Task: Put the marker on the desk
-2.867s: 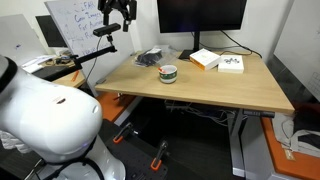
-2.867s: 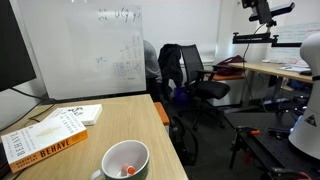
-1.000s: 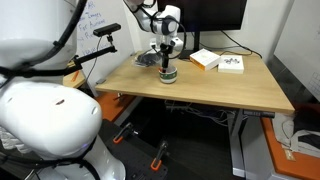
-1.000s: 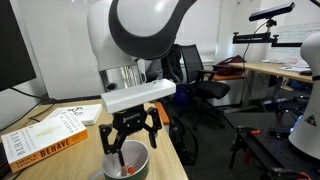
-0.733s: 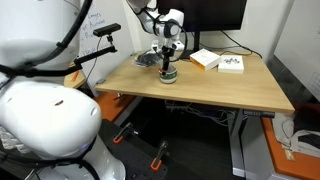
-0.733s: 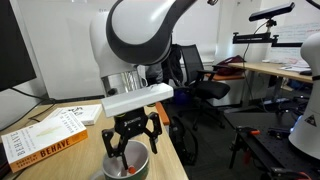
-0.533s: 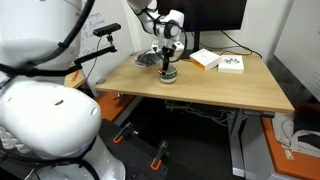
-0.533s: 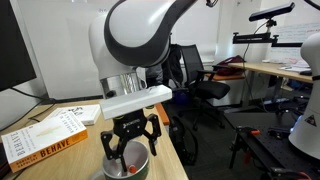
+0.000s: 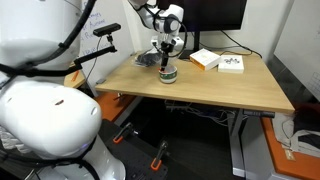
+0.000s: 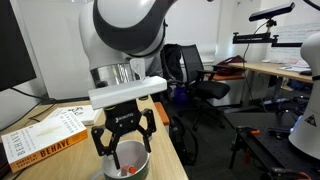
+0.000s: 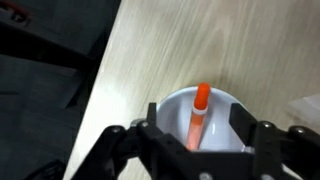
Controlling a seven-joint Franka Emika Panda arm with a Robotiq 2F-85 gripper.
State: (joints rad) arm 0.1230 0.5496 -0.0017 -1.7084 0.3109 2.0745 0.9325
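The orange-red marker stands tilted inside a small white cup on the light wood desk. In the wrist view my gripper is open, with one finger on each side of the marker and clear gaps between. In both exterior views the gripper hangs straight over the cup, fingers at or just inside its rim. A bit of the marker shows at the cup's bottom. The desk carries the cup near its left part.
Two books and a dark monitor stand at the desk's back. A dark flat item lies behind the cup. A book lies beside the cup. An office chair and a whiteboard stand beyond the desk.
The arm came from far off down over the cup. Over the last half second the gripper has shifted slightly and sits a touch higher. The marker remains in the cup.
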